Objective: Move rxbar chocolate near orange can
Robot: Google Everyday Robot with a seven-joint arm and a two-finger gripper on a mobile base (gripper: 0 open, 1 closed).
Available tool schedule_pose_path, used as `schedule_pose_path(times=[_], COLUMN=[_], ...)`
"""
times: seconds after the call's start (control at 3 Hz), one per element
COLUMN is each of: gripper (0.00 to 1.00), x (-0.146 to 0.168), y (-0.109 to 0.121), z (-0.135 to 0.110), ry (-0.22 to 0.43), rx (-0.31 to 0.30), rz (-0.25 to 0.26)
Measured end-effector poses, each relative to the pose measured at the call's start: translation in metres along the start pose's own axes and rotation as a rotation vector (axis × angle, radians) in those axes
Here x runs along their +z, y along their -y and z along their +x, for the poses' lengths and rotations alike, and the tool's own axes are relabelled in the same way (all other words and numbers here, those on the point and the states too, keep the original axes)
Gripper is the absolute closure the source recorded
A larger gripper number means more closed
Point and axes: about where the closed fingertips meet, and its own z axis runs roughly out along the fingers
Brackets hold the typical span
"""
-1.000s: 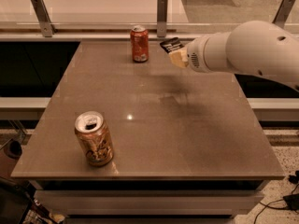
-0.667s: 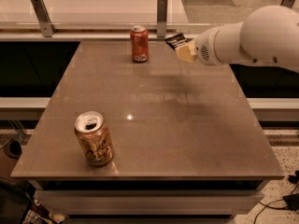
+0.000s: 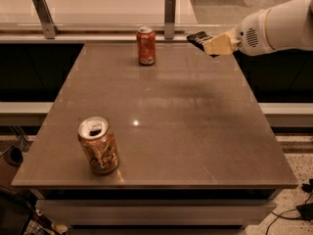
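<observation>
A broad brown bench [image 3: 195, 131] stands in the middle of the room, and its far right corner lies just below the pincer. A bulky white robot arm [image 3: 279, 26] comes in from the right, behind the pincer, and hangs in the air above that far edge. The orange can [image 3: 98, 145] is golden with brown swirls. It stands upright with a dark drinking hole in its silver top, well apart from the pincer, far to its left and much nearer to me, close to the bench's front left corner. A slimmer reddish soda can [image 3: 146, 45] stands upright to the left of the pincer, about level with it, near the far edge. The tan pincer [image 3: 209, 45] points left, off the bench surface, and is clenched on the rxbar chocolate [image 3: 197, 36]. This small black wrapper with pale lines sticks out from the pincer's tip toward the reddish can, touching neither the can nor the bench, and it is a long way from the orange can.
</observation>
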Motion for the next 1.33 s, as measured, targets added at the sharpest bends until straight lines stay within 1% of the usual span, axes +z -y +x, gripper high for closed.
schedule_pose_path(times=[0.33, 0.67, 1.33], gripper=[1.0, 1.0, 1.0], x=[-0.023, -0.04, -0.061], y=[-0.01, -0.03, -0.086], z=[0.006, 0.017, 0.055], ry=[-0.038, -0.057, -0.062], rx=[-0.004, -0.016, -0.03], rz=[-0.075, -0.122, -0.188])
